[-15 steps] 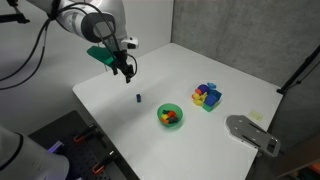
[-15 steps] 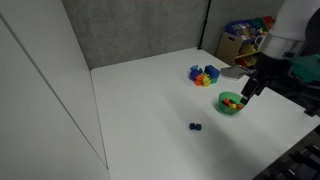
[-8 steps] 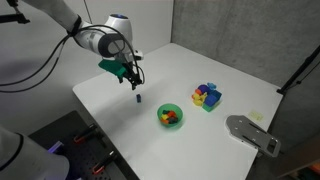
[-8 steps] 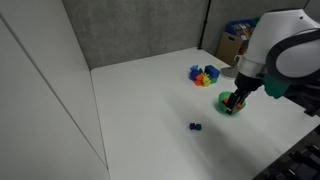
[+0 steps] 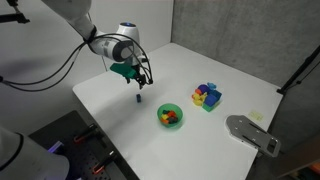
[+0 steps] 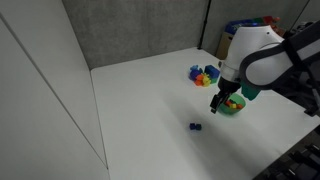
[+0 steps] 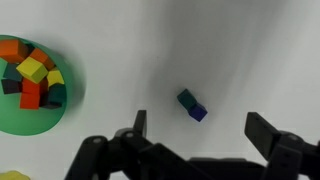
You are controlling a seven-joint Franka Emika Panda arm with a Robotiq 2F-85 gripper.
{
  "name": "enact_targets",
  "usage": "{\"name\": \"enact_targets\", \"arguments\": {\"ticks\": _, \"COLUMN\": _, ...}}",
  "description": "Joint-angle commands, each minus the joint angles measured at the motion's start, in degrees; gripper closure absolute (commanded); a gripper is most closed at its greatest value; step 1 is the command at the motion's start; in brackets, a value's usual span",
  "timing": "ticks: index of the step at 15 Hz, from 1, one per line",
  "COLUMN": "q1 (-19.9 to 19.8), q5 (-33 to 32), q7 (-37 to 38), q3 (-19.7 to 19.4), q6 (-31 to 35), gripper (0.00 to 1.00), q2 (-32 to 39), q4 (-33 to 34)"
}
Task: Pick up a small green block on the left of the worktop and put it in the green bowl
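Observation:
The small green block [image 7: 192, 105] lies on the white worktop [image 7: 250, 50]. In the wrist view it looks like a dark green cube joined to a dark blue one. It shows as a tiny dark speck in both exterior views [image 5: 137, 97] [image 6: 195, 127]. My gripper [image 7: 200, 128] is open and empty, hovering above the block, which sits between and just ahead of the fingertips [image 7: 138, 122]. The gripper also shows in both exterior views [image 5: 141, 82] [image 6: 217, 105]. The green bowl [image 7: 15, 118] [image 5: 170, 115] [image 6: 235, 106] holds several colored blocks.
A cluster of blue and other bright blocks stands beyond the bowl. A grey device [image 5: 252, 133] lies at the worktop's edge [image 5: 100, 125]. Boxes with clutter [image 6: 245, 38] stand behind the table.
The arm has moved across the worktop toward the small block and lower. The block and bowl have not moved.

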Motion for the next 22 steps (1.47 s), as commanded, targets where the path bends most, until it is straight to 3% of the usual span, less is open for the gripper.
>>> {"name": "enact_targets", "arguments": {"ticks": 1, "q1": -0.1, "q5": 0.0, "q7": 0.0, "q3": 0.1, "q6": -0.2, "gripper": 0.00, "q2": 0.4, "q4": 0.4}}
{"name": "enact_targets", "arguments": {"ticks": 10, "q1": 0.0, "q5": -2.4, "q7": -7.4, "q3": 1.3, "q6": 4.6, "gripper": 0.00, "q2": 9.6, "q4": 5.4}}
{"name": "enact_targets", "arguments": {"ticks": 22, "q1": 5.7, "q5": -11.4, "q7": -6.6, "q3": -1.7, "q6": 10.5, "gripper": 0.00, "q2": 25.7, "q4": 17.2}}
